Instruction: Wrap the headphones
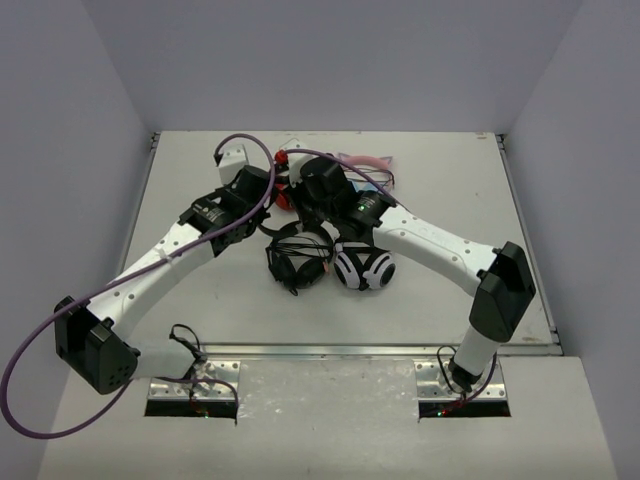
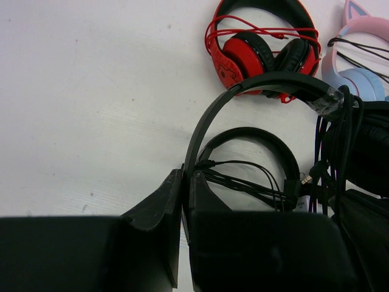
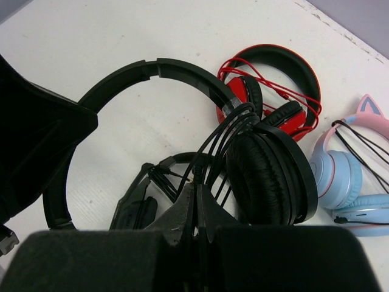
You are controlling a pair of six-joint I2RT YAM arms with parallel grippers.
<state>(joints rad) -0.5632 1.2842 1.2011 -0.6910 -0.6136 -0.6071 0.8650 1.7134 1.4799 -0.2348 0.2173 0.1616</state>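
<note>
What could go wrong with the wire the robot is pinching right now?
The cable looped over the held black headphones could slide off if the right gripper loosens its pinch. It could also catch the smaller black headphones lying just underneath, whose own wires sit near those fingers.

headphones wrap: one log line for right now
left tool shut on black over-ear headphones band | right tool shut on cable | cable looped over band

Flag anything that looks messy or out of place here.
The black headphones, pinched at the headband by the left gripper, have their cable bunched in loose strands at one end of the headband, trailing to the right gripper. A smaller black pair lies below them, where cables could tangle.
</note>
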